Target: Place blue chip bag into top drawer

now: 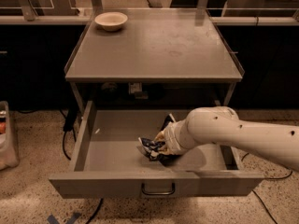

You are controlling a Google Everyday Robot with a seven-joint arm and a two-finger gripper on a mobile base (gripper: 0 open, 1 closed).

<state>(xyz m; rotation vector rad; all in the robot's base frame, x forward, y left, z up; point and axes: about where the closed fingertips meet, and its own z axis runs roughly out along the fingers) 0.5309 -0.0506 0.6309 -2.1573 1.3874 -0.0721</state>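
The top drawer is pulled fully open below the grey tabletop; its front panel carries a small curved handle. The blue chip bag, crinkled dark blue foil with white print, is low inside the drawer near its middle, at or just above the drawer floor. My gripper reaches in from the right on a white arm and is at the bag's right side, in contact with it. The wrist hides much of the bag.
A white bowl sits at the back left of the grey tabletop. A light container stands on the speckled floor at far left. Cables hang by the cabinet's left side. Dark counters run behind.
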